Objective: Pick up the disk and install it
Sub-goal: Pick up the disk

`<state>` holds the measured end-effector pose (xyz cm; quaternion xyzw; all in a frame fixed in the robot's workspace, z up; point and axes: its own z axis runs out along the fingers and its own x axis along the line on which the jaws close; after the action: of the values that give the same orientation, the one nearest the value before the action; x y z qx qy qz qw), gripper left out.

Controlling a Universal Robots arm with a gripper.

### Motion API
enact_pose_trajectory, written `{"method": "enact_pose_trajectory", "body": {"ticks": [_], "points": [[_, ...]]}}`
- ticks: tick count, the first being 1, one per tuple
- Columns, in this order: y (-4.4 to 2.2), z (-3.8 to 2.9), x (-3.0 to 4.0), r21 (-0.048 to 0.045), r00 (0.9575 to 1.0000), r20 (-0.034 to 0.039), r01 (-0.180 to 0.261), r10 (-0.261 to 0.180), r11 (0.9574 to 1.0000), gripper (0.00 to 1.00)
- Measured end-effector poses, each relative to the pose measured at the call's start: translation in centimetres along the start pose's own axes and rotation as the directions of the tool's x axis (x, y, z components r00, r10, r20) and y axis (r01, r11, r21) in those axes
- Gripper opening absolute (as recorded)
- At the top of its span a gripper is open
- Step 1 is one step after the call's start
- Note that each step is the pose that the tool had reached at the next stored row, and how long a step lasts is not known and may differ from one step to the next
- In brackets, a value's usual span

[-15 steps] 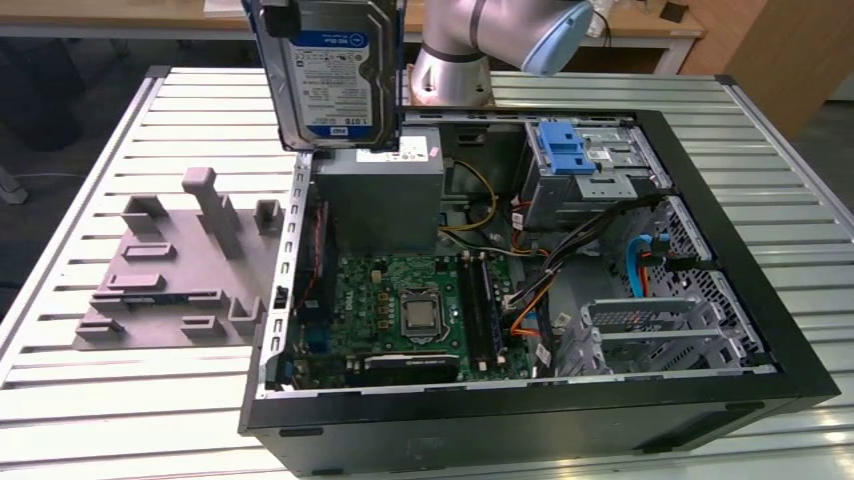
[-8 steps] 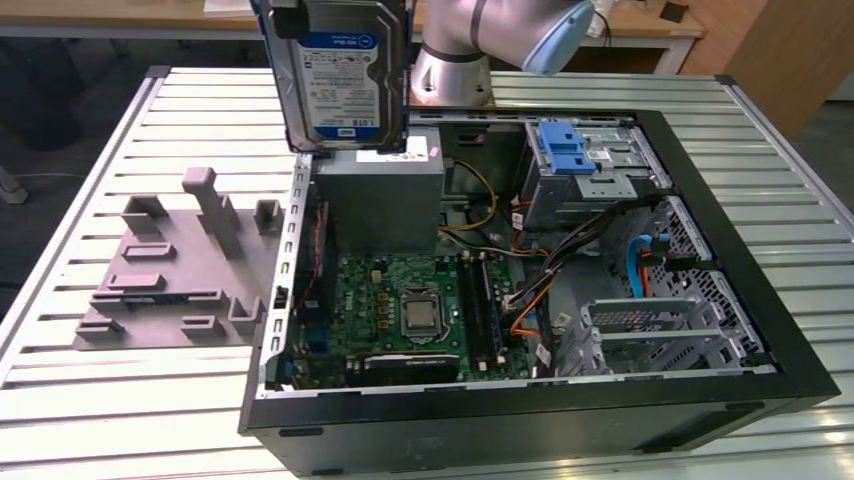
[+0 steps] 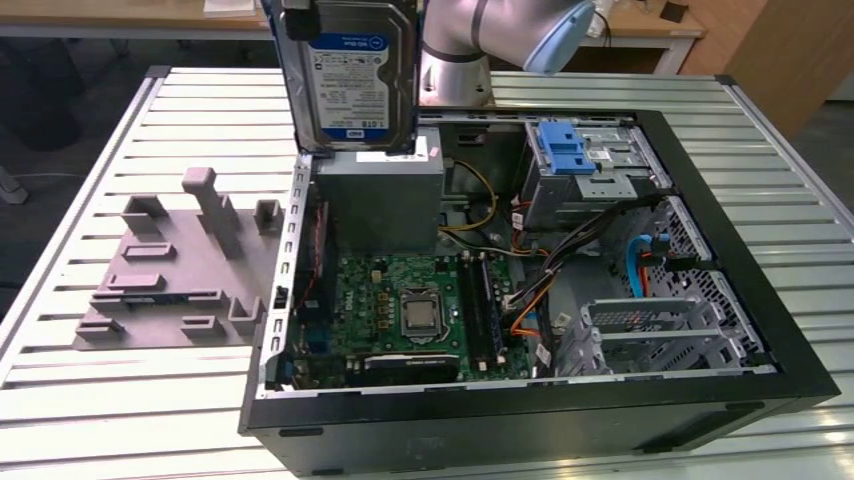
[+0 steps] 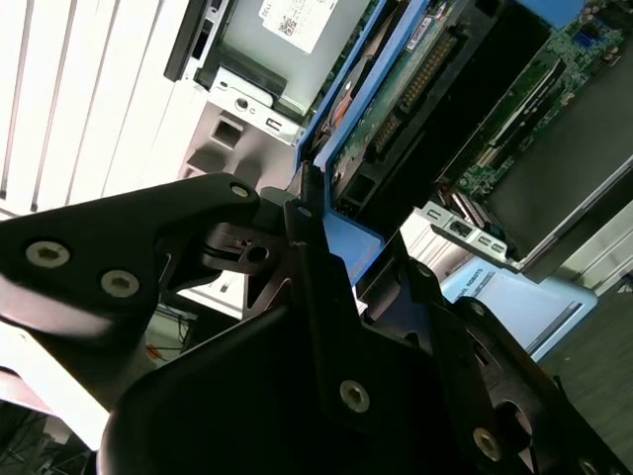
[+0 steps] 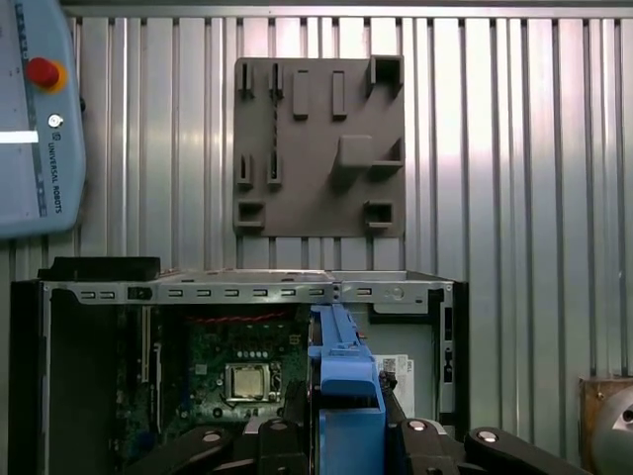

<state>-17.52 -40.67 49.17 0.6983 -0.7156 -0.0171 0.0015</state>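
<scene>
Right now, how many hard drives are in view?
1. The disk hangs upright in the hand, above the grey power supply in the open computer case. Others may be hidden inside the drive cage.

Print too fine to make out fills the blue-and-white label (image 3: pixel 354 100) on the disk (image 3: pixel 350 75), a square code marks the white sticker (image 4: pixel 297 18) on the power-supply box (image 4: pixel 259 61), and lettering runs along the grey pendant (image 5: pixel 40 129).

A robotics lab: slatted metal workbench (image 3: pixel 120 420), opened computer case (image 3: pixel 534 412), grey fixture plate (image 3: pixel 160 290).
</scene>
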Motion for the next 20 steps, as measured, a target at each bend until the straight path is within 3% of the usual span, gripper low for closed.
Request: {"method": "enact_pose_trajectory", "body": {"ticks": [15,20], "points": [[-0.34,0.00,0.20,0.0001,1.0000,0.0000,0.000,0.000,1.0000,0.36],[-0.90,-0.01,0.34,0.0000,1.0000,-0.0003,0.000,0.000,1.0000,0.36]]}}
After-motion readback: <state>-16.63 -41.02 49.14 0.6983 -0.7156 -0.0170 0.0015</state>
